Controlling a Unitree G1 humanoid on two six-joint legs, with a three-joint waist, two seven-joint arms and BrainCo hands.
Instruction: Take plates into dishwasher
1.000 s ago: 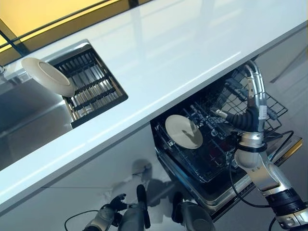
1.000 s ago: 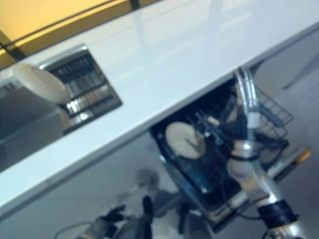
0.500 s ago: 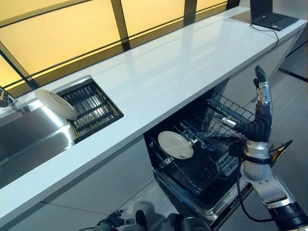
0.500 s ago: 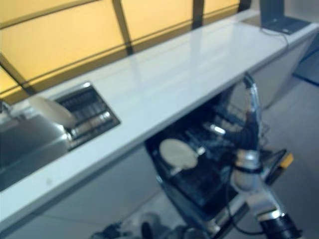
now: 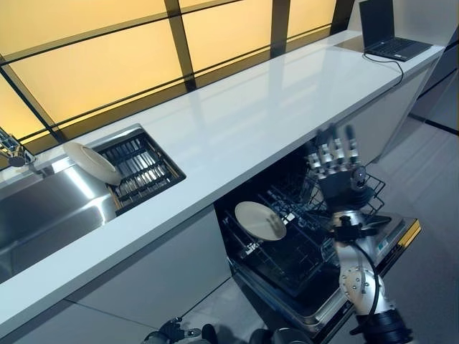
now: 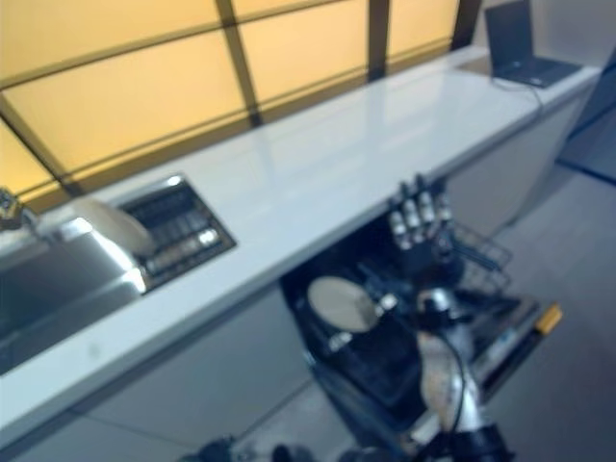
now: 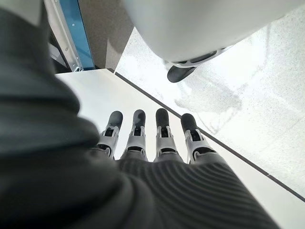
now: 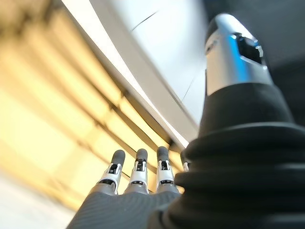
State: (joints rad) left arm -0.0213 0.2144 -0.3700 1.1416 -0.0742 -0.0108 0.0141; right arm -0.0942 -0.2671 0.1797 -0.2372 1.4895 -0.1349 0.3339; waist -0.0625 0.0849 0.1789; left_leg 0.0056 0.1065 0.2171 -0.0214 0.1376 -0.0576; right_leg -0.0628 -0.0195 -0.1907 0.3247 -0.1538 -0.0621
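A white plate (image 5: pixel 259 220) stands on edge in the pulled-out dishwasher rack (image 5: pixel 287 251) under the white counter (image 5: pixel 237 122). Another white plate (image 5: pixel 91 163) leans against the drying rack (image 5: pixel 140 166) beside the sink (image 5: pixel 43 208). My right hand (image 5: pixel 336 168) is raised above the rack, right of the racked plate, fingers straight and holding nothing; the right wrist view shows those fingers (image 8: pixel 138 168) spread against the counter edge. My left hand (image 5: pixel 172 332) hangs low near the floor, its fingers (image 7: pixel 162 131) straight and empty.
The dishwasher door (image 5: pixel 373 251) lies open across the floor at the lower right. A laptop (image 5: pixel 387 29) sits at the counter's far right end. A tap (image 5: pixel 11 152) stands at the far left by the sink.
The camera has tilted up, showing more counter and window. My right hand has turned from edge-on to palm facing me and lifted above the rack. The plates stay put.
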